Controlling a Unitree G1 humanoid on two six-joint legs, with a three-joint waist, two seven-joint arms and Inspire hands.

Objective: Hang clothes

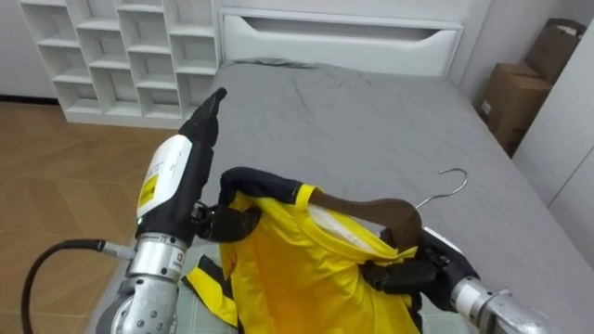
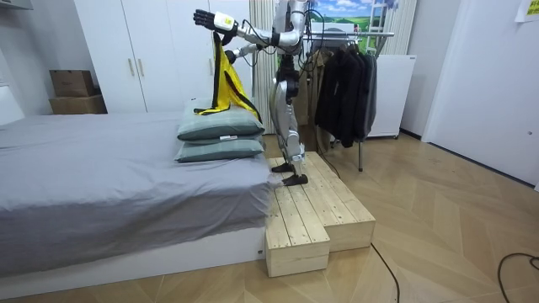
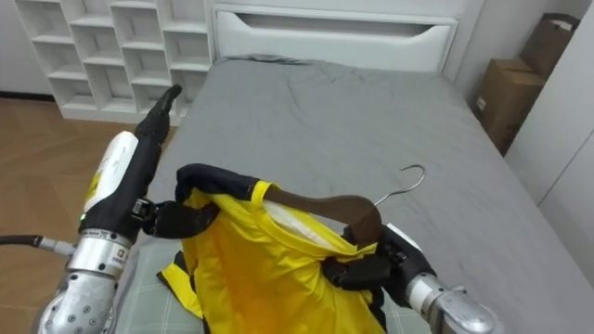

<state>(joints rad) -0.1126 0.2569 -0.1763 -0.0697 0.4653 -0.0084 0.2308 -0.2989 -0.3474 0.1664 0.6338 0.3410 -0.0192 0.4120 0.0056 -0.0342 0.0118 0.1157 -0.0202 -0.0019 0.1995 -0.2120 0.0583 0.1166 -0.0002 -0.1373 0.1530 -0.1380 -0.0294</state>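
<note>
A yellow shirt (image 1: pixel 288 269) with black trim hangs between my two hands above the foot of the grey bed (image 1: pixel 371 121). A brown wooden hanger (image 1: pixel 380 211) with a metal hook (image 1: pixel 447 184) sits inside its neck. My left hand (image 1: pixel 176 176) is raised at the left with straight fingers pointing forward, and its thumb reaches under the shirt's black shoulder. My right hand (image 1: pixel 408 274) is curled round the hanger's right end and the cloth over it. In the room view I stand on a wooden platform (image 2: pixel 312 210) with the shirt (image 2: pixel 223 80) held high.
Stacked grey pillows (image 2: pixel 221 126) lie under the shirt. A clothes rack (image 2: pixel 345 84) with dark garments stands behind me. White cube shelves (image 1: pixel 130 56) are at the far left, a white headboard (image 1: pixel 343 42) is ahead, and cardboard boxes (image 1: pixel 510 97) are at the right.
</note>
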